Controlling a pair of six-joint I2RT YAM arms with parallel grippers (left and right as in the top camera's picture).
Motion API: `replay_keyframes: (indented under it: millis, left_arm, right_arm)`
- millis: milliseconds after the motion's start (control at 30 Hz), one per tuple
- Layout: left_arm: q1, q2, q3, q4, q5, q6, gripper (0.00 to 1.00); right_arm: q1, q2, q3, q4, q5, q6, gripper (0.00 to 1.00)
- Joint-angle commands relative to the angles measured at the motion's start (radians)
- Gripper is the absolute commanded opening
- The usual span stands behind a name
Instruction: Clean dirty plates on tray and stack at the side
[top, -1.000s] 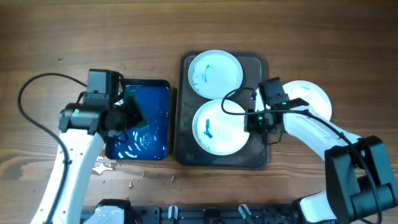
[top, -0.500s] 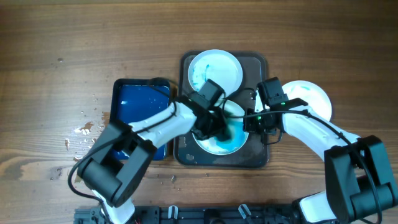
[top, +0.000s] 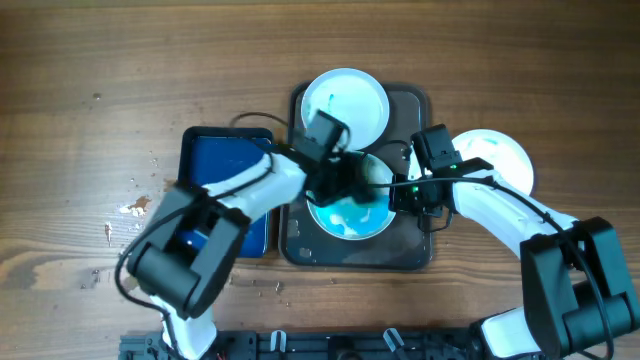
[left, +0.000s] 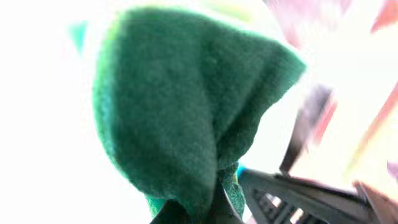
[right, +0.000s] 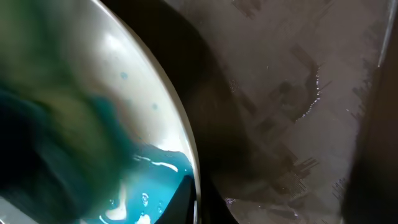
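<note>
The dark tray (top: 412, 108) sits in the middle of the table. One white plate (top: 345, 103) with blue smears lies at its far end. A second plate (top: 345, 222) lies at its near end, wet with blue liquid. My left gripper (top: 347, 187) is shut on a green sponge (top: 369, 179) and presses it onto this plate; the sponge (left: 186, 112) fills the left wrist view. My right gripper (top: 404, 195) is shut on this plate's right rim (right: 188, 146), with tray floor (right: 292, 93) beside it. A third plate (top: 497, 160) lies on the table right of the tray.
A smaller glossy blue tray (top: 222, 160) holding blue liquid lies left of the dark tray, partly under my left arm. Water drops (top: 130, 208) spot the wood at the left. Cables loop over the dark tray.
My left arm swung from the blue tray over to the near plate with the sponge. Blue liquid now covers that plate. The right gripper has stayed on the rim.
</note>
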Motion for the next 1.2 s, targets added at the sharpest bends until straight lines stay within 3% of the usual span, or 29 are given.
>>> replay_keyframes:
  millis: [0,67,167,300,433,467,567,700,767,867,967,1067,1167]
  left_arm:
    - [-0.034,0.042,0.002,0.033,0.157,-0.014,0.04]
    - [-0.029,0.04,0.002,0.008,0.186,-0.014,0.04]
    - [0.006,0.038,0.004,-0.108,0.118,-0.011,0.04]
    - [0.091,0.013,0.039,-0.414,-0.204,-0.007,0.04]
    - [0.105,0.004,0.095,-0.553,-0.413,0.023,0.04]
    - [0.104,0.004,0.11,-0.57,-0.399,0.023,0.04]
    - [0.104,-0.023,0.154,-0.597,-0.135,0.117,0.04]
    - [0.135,-0.246,0.156,-0.673,-0.118,0.193,0.04]
    - [0.18,-0.361,0.156,-0.744,-0.257,0.21,0.04]
    - [0.303,-0.464,0.146,-0.879,-0.62,0.209,0.04]
    - [0.415,-0.452,0.011,-0.803,-0.653,0.211,0.04]
    - [0.517,-0.413,-0.208,-0.547,-0.641,0.243,0.04]
    - [0.566,-0.379,-0.266,-0.469,-0.61,0.259,0.04]
  right_arm:
    - [0.002,0.046,-0.023,-0.009,0.068,0.003,0.04]
    - [0.002,0.046,-0.023,-0.008,0.068,0.003,0.04]
    - [0.002,0.046,-0.023,-0.009,0.068,0.003,0.04]
    - [0.002,0.046,-0.023,-0.008,0.061,0.003,0.04]
    - [0.002,0.046,-0.023,-0.009,0.061,0.002,0.04]
    - [0.002,0.046,-0.023,-0.009,0.061,0.003,0.04]
    - [0.002,0.046,-0.023,-0.011,0.061,-0.001,0.04]
    - [0.002,0.046,-0.023,-0.017,0.061,-0.005,0.04]
    - [0.002,0.046,-0.023,-0.016,0.061,-0.006,0.04]
    - [0.002,0.046,-0.023,-0.016,0.061,-0.008,0.04]
    - [0.002,0.046,-0.023,-0.016,0.062,-0.007,0.04]
    - [0.002,0.046,-0.023,-0.016,0.062,-0.008,0.04]
    - [0.002,0.046,-0.023,-0.016,0.062,-0.009,0.04]
